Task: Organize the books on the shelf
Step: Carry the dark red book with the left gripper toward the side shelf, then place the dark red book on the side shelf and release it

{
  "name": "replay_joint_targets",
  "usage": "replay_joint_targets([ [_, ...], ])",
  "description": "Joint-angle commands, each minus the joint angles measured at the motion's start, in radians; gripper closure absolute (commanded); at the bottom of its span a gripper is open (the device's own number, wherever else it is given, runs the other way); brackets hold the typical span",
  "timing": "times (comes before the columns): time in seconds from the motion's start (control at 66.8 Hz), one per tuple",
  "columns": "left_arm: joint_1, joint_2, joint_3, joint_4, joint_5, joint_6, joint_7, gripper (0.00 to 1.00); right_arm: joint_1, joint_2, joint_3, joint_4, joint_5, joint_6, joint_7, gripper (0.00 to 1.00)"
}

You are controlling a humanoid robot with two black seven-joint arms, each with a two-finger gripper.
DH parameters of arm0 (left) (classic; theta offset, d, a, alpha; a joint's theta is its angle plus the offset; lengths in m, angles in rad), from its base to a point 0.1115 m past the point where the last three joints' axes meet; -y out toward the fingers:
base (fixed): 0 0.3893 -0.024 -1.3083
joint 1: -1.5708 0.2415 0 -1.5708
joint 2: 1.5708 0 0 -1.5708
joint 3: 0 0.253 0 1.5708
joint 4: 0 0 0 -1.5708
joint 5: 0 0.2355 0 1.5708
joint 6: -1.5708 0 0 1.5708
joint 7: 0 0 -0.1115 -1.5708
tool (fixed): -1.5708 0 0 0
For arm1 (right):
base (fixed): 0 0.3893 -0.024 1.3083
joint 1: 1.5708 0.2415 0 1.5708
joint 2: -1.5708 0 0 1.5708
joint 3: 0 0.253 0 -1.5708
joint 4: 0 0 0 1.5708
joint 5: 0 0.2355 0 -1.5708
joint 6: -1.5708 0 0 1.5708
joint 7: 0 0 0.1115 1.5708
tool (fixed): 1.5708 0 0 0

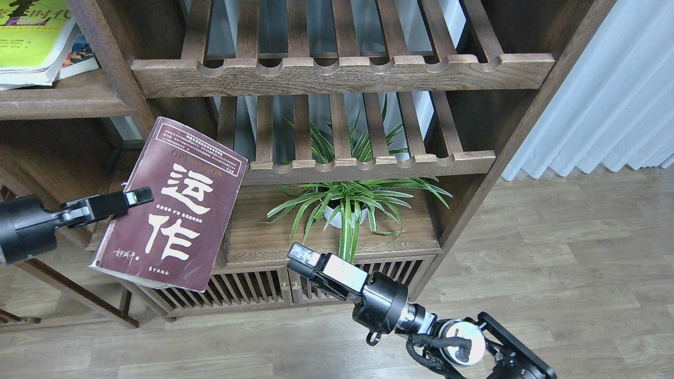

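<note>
The thick maroon book (171, 210) with big white characters hangs tilted in the air in front of the bookcase's lower left bay. My left gripper (134, 199) is shut on its left edge and holds it alone. My right gripper (299, 259) is empty, low and to the book's right, in front of the cabinet doors; its fingers stand apart. The yellow-green book (29, 37) lies on the solid dark shelf board (68, 102) at the upper left, on top of another book (81, 57). The green "300" book cannot be made out.
Two slatted racks with notched rails (342, 73) (368, 163) fill the middle bay. A potted spider plant (342, 205) stands on the board below them. A low cabinet with slatted doors (247, 289) is beneath. A white curtain (605, 95) hangs at the right.
</note>
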Motion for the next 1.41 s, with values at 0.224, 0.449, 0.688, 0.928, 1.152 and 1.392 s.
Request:
replay_joint_targets([
  [0.224,-0.007,0.237,-0.011,-0.126,0.003,0.000,-0.003,0.98,0.012,0.000,-0.012,-0.027,0.000,0.000,0.000,0.05],
  [0.449,-0.014,0.360,-0.104,-0.146,-0.002,0.000,-0.012,0.98,0.033,0.000,-0.014,-0.067,0.000,0.000,0.000,0.05],
  [0.688,-0.024,0.462,-0.203,-0.132,-0.005,0.000,-0.010,0.97,0.055,0.000,-0.014,-0.108,0.000,0.000,0.000,0.05],
  [0.928,-0.115,0.558,-0.263,-0.062,-0.028,0.000,-0.010,0.97,0.067,0.000,-0.012,-0.127,0.000,0.000,0.000,0.04],
  [1.152,-0.259,0.578,-0.195,0.039,-0.025,0.000,0.001,0.98,0.085,0.000,-0.011,-0.136,0.000,0.000,0.000,0.03],
  [1.392,-0.322,0.522,-0.144,0.154,-0.019,0.000,0.002,0.98,0.094,0.000,-0.012,-0.145,0.002,0.000,0.000,0.03],
])
